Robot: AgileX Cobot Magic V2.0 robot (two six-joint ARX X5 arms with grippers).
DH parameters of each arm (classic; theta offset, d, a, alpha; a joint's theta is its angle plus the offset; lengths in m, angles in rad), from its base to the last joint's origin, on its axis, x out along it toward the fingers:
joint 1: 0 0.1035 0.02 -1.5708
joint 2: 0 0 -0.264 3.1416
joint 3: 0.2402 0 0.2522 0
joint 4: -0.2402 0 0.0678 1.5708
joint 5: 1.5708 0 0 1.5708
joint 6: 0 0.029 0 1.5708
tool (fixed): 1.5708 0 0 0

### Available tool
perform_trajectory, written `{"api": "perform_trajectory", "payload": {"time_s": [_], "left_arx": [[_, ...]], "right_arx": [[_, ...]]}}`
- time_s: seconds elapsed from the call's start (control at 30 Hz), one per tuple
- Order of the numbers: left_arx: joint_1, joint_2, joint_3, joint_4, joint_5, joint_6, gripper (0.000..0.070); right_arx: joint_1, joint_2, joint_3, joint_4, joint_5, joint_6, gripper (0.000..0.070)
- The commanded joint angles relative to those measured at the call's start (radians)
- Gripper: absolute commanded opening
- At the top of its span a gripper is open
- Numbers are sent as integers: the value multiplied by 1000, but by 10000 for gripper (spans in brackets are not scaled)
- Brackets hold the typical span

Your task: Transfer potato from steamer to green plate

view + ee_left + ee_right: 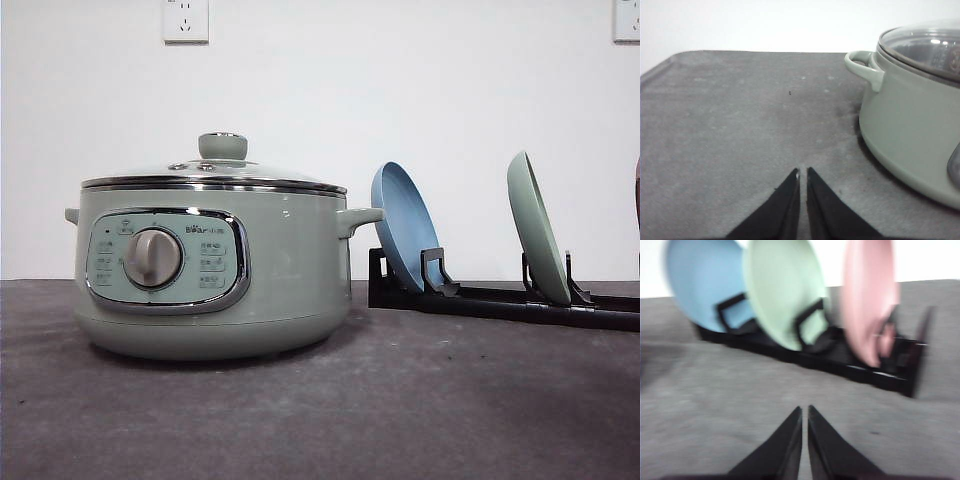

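Front view: steamer [210, 265] w/ lid on, potato presumably inside, unseen; green plate [537, 228] upright in rack [500, 300] for access; both hands, left [803, 172] & right [805, 410], closed, empty.

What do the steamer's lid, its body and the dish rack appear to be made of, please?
The lid looks like clear glass in a chrome rim, reflections showing through. The steamer body seems sage-green painted metal or plastic, smooth with a soft sheen; which, I cannot tell. The rack looks like black plastic or coated metal, slightly glossy.
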Motion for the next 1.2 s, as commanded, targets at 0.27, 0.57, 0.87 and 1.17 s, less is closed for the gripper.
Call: {"api": "perform_trajectory", "payload": {"time_s": [0.27,0.57,0.87,1.17], "left_arx": [[-15,10,50,27,106,-255,10],[-46,147,256,37,109,-327,10],[-121,398,600,-110,195,-297,10],[-230,639,936,-305,348,-201,10]], "right_arx": [[5,-2,95,-27,-55,198,6],[5,48,295,-47,-84,345,6],[5,189,568,-319,-313,264,6],[5,381,842,-484,-426,114,6]]}}
